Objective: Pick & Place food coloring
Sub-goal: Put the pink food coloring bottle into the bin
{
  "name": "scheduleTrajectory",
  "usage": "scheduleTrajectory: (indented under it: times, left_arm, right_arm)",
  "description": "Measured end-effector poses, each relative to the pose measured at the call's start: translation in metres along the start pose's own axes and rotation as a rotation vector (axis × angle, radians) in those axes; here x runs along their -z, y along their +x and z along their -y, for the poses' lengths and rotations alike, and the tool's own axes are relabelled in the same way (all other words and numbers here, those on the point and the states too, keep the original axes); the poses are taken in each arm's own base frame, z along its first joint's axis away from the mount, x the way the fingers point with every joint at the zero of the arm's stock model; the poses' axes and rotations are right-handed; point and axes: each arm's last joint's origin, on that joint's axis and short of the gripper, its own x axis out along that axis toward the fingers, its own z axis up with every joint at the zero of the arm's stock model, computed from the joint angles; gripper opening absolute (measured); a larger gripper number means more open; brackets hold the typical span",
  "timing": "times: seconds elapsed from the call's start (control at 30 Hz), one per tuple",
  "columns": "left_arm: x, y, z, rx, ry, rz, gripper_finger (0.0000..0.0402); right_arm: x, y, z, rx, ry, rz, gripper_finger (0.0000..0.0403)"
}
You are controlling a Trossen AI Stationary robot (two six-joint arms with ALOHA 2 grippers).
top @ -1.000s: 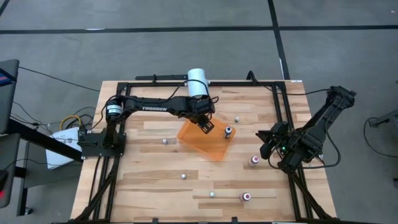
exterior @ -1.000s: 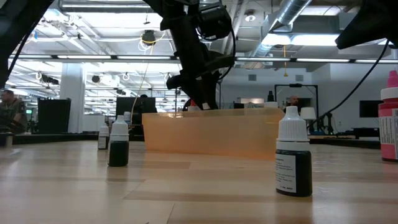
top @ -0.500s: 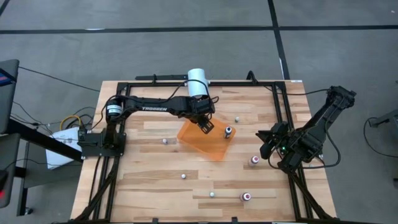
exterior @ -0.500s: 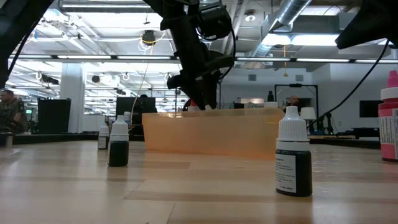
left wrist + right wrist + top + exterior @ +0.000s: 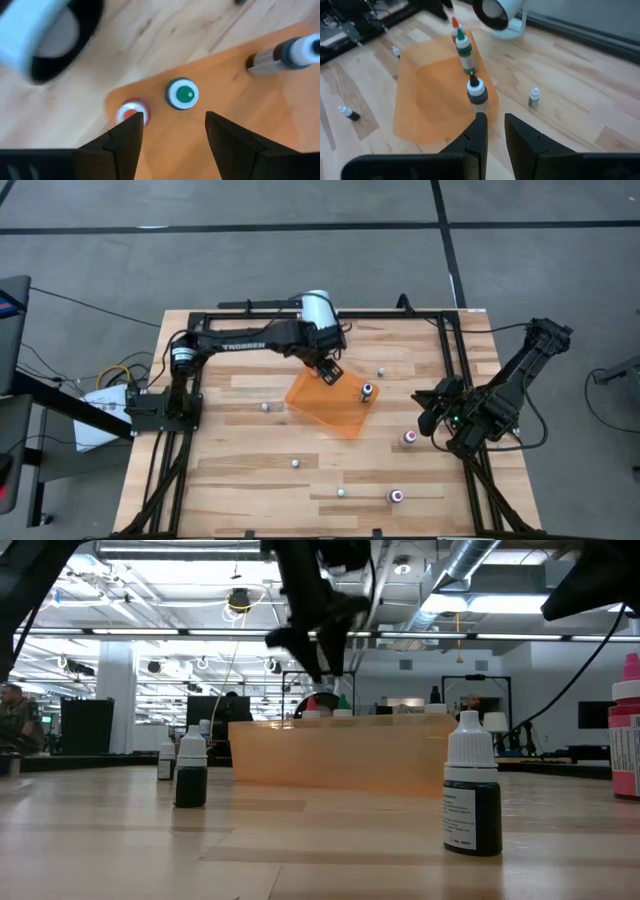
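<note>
The food coloring is a set of tiny bottles. A green-topped one (image 5: 182, 94) and a red-topped one (image 5: 131, 111) stand at the far corner of the orange tray (image 5: 330, 405). A dark-topped one (image 5: 366, 391) stands at its right corner. My left gripper (image 5: 175, 122) hangs open above the green and red pair (image 5: 343, 702), its fingers clear of both. My right gripper (image 5: 430, 404) waits over the table's right side with its fingers (image 5: 480, 131) a narrow gap apart and nothing between them.
A large white cylinder (image 5: 318, 308) lies just beyond the tray's far corner. Loose bottles stand about the table: pink-topped ones (image 5: 408, 437) (image 5: 396, 496) at the right and near side, small ones (image 5: 265, 406) (image 5: 296, 463) (image 5: 380, 371). A black frame (image 5: 440, 330) borders the table.
My left gripper has risen straight up from the tray's far corner and has let go of the green-topped bottle. The bottle stays upright beside the red-topped one, and both tops now show over the tray's wall in the low view.
</note>
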Motion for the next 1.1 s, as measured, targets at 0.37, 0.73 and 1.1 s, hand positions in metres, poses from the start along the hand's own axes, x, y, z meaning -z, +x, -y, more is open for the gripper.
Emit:
scheduleTrajectory:
  times: [0.37, 0.73, 1.1]
  left_arm:
    - [0.0, -0.047, 0.02, -0.027, 0.155, 0.038, 0.0206]
    - [0.014, -0.047, 0.033, -0.051, 0.241, 0.001, 0.0206]
    - [0.037, -0.018, 0.05, 0.068, 0.231, 0.047, 0.0206]
  right_arm:
    - [0.004, -0.002, -0.001, -0.014, -0.012, -0.098, 0.0056]
    - [0.011, -0.012, -0.004, -0.102, -0.132, -0.106, 0.0056]
    - [0.016, -0.019, -0.004, -0.147, -0.146, -0.107, 0.0056]
